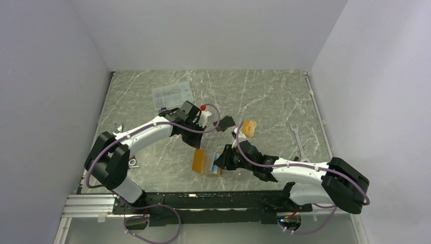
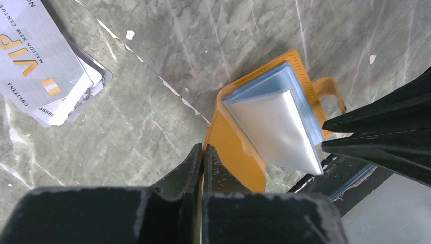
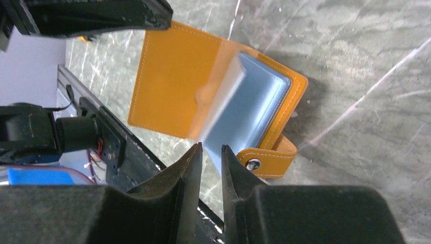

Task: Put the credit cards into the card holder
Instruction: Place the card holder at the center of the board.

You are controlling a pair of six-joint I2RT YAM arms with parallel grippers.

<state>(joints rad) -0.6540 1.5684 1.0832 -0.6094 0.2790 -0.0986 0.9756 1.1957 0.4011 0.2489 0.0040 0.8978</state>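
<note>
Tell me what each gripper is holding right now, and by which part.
Left gripper pinches the card holder by the edge of its open orange cover. Right gripper sits at the edge of its clear sleeve; grip cannot be told.

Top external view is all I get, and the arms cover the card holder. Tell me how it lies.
Observer: The card holder lies open, with one clear sleeve raised off its blue-grey inside.
Operator: Report the right tool.
Observer: The right tool sits at that sleeve's edge with its fingers narrowly apart. I cannot tell whether it grips the sleeve.
Operator: Now the left tool.
Observer: The left tool is shut near the card holder's edge, and the open orange cover is pinched between its fingers.
</note>
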